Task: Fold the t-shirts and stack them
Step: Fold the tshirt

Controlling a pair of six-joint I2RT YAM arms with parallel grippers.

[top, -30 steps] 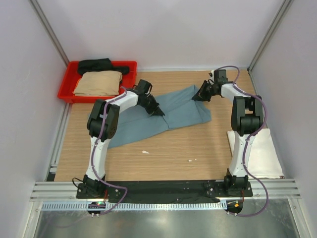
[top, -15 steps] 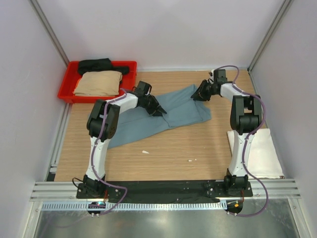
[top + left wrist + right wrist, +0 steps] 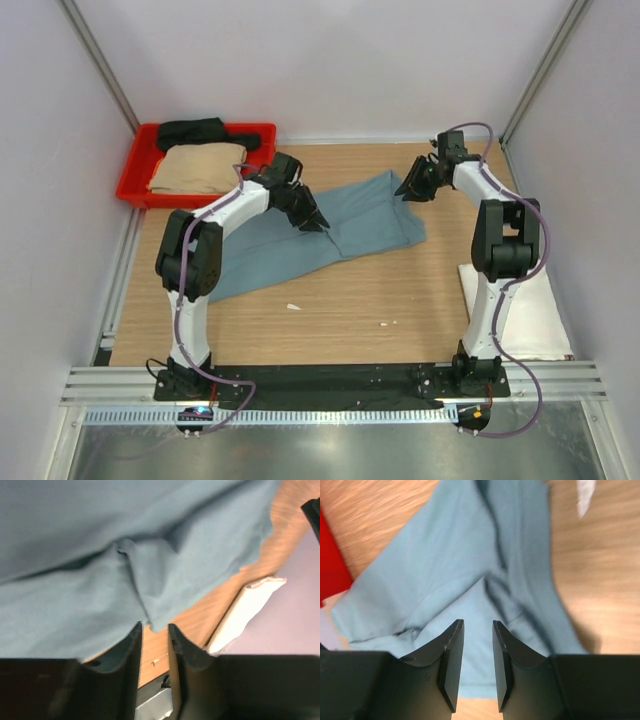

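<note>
The left jaws and the right jaws, both pinched shut at the cloth a second ago, now stand narrowly parted and empty. The left pair is above the middle of the teal-blue t-shirt (image 3: pixel 350 225), the right pair above its far corner. The shirt is released, lying long and rumpled across the table (image 3: pixel 340 300); I'd judge the fold unfinished. Bare wood lies on the near side. The white t-shirt (image 3: pixel 535 305) lies at the right edge and the red tray (image 3: pixel 135 192) in the far left corner.
</note>
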